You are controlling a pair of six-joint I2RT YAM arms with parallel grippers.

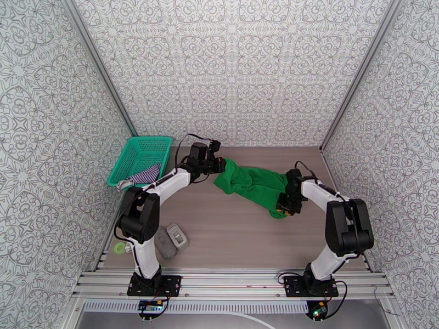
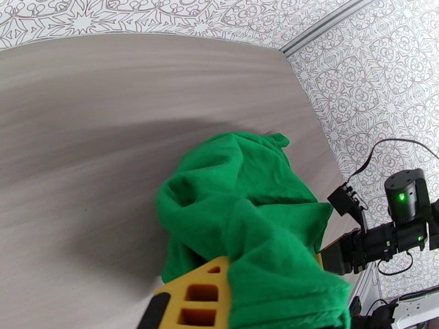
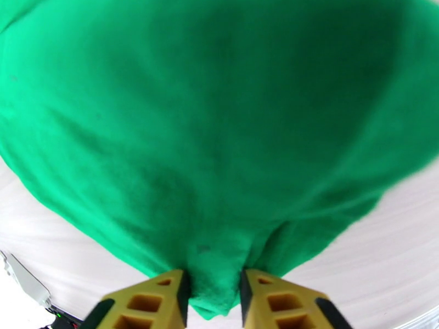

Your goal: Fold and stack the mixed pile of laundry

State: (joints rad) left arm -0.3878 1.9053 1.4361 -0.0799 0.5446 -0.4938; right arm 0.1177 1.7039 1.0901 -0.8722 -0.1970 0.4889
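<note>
Both jaws pinch the green shirt (image 1: 252, 185) stretched between them: left gripper (image 1: 218, 163) apparently far-left, right gripper (image 3: 214, 283) near-right.

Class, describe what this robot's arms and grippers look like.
The left arm and right arm have white links, black joints and looping black cables. The right gripper has yellow fingers with square cut-outs and black inner pads; the left gripper matches.
</note>
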